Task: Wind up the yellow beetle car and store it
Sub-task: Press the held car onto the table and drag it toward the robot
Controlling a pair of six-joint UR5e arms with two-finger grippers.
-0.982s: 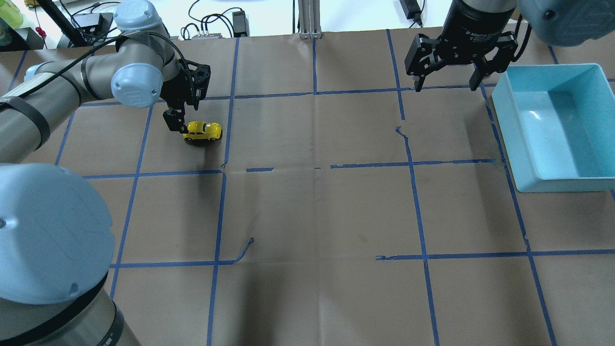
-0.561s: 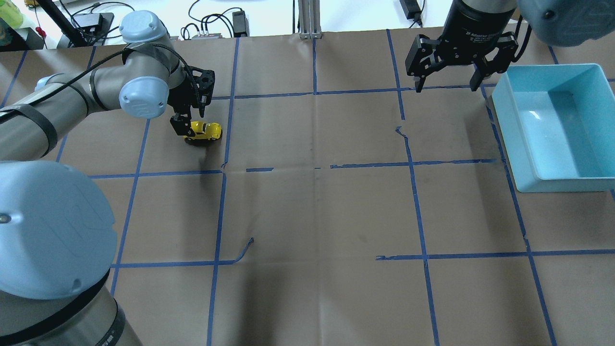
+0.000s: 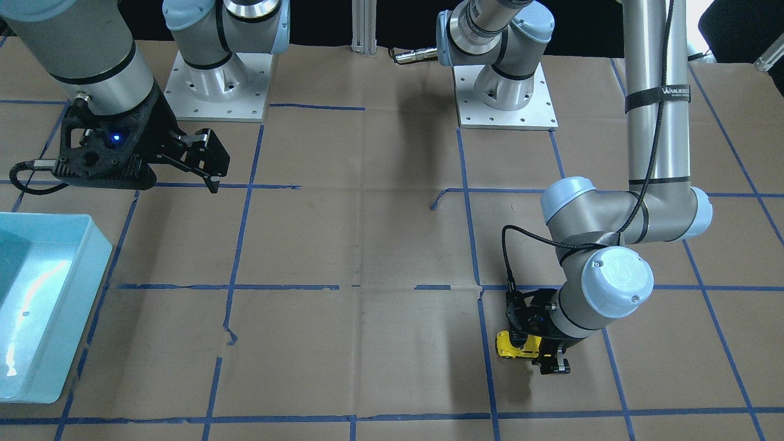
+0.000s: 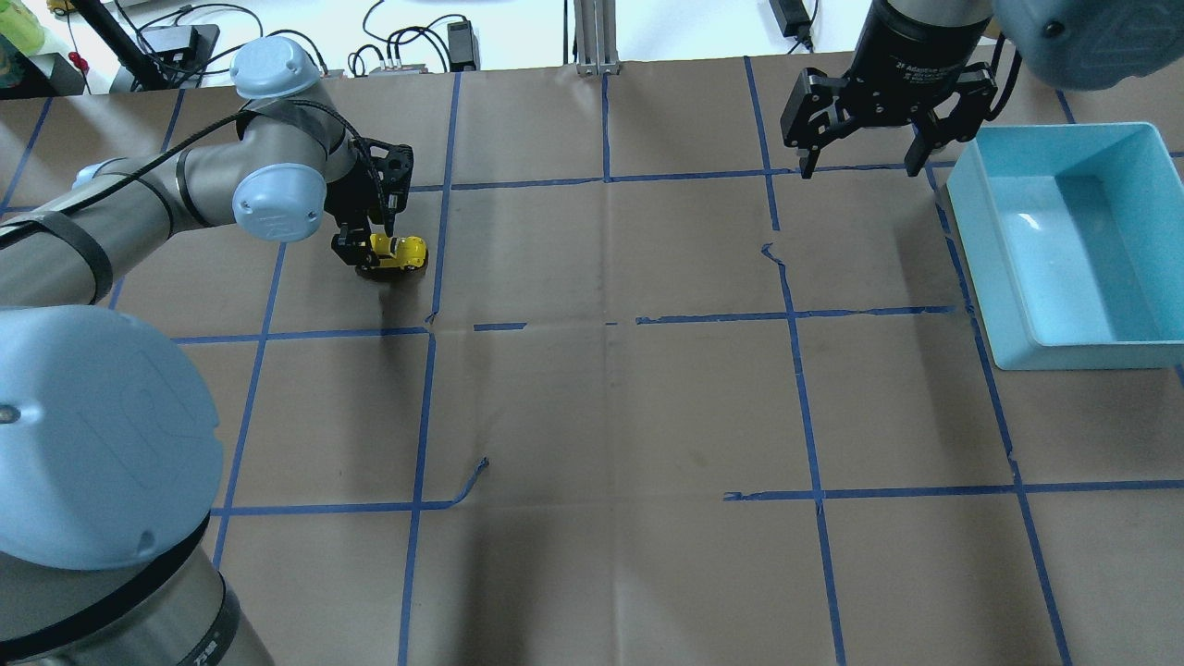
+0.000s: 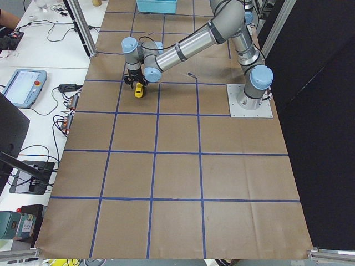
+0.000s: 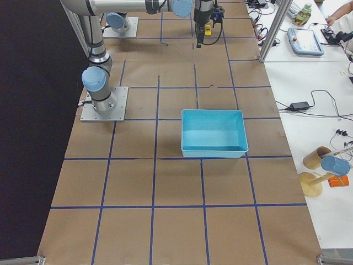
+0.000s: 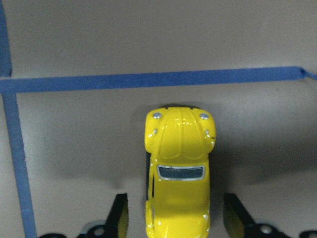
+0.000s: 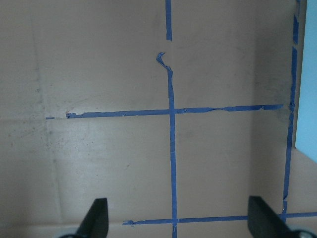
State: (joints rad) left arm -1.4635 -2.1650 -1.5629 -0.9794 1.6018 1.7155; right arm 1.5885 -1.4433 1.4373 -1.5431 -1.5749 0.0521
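Observation:
The yellow beetle car [image 4: 403,251] stands on its wheels on the brown paper at the far left; it also shows in the front view [image 3: 509,346] and the left wrist view [image 7: 180,168]. My left gripper [image 4: 370,242] is open and low over the car. In the left wrist view its fingers [image 7: 119,218] stand on either side of the car's rear half, with a gap on each side. My right gripper [image 4: 860,166] is open and empty, held above the table at the far right, next to the blue bin [image 4: 971,242].
The light-blue bin is empty and sits on the right side of the table; it also shows in the front view [image 3: 92,269] and the right view [image 6: 212,112]. Blue tape lines cross the paper, with some loose curled ends [image 4: 472,481].
My left gripper has come down and shifted right, from beside the car's rear to straddling it. The car and the right arm have stayed put.

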